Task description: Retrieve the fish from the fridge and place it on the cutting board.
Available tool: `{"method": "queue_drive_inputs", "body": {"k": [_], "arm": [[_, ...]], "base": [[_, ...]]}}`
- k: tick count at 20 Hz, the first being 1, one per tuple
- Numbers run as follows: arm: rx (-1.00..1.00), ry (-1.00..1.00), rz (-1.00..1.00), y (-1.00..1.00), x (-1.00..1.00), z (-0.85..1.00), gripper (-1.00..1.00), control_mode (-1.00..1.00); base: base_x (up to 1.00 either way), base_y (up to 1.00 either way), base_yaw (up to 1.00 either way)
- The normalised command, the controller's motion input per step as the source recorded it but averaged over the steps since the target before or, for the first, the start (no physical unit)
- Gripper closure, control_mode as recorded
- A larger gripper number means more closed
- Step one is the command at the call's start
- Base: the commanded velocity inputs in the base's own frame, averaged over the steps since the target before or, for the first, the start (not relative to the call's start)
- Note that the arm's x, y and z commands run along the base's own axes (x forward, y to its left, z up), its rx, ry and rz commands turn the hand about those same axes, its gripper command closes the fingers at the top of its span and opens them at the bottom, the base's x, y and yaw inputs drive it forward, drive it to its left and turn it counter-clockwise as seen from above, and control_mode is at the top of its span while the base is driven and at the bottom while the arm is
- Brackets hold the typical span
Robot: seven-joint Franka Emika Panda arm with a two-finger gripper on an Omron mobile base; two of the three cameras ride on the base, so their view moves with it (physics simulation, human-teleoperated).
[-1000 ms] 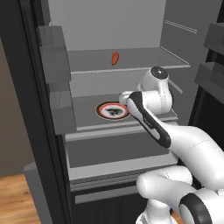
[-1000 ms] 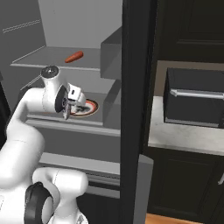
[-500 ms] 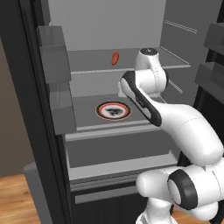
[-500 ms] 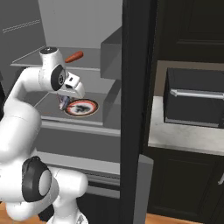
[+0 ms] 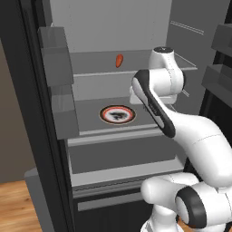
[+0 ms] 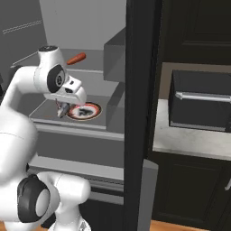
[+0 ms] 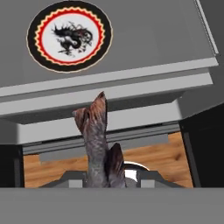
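Note:
In the hand view my gripper is shut on the fish, a slender grey-brown fish whose tail points up the frame. The hand hangs just outside the front edge of the fridge's middle shelf. From the right base camera, the gripper hangs over the near left part of that shelf, left of the round orange-rimmed plate. The plate carries only its dark printed pattern. The fridge stands open. The cutting board is out of view.
A small orange-red oblong item lies on the upper shelf. Grey door bins hang at the left. The black fridge frame stands right of the arm. Beyond it a black appliance sits on a pale counter.
My hand has risen from the plate and drawn back toward the shelf's front edge with the fish in it. The plate has stayed in place.

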Motion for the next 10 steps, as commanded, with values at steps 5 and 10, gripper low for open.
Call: {"method": "queue_drive_inputs", "body": {"k": [5,10], "arm": [[0.0,0.0,-0.01,-0.14,-0.75,0.0,1.0,-1.0],[0.0,0.11,-0.03,-0.1,-0.72,0.03,1.0,-1.0]], "base": [[0.0,0.0,0.0],[0.0,0.0,0.0]]}}
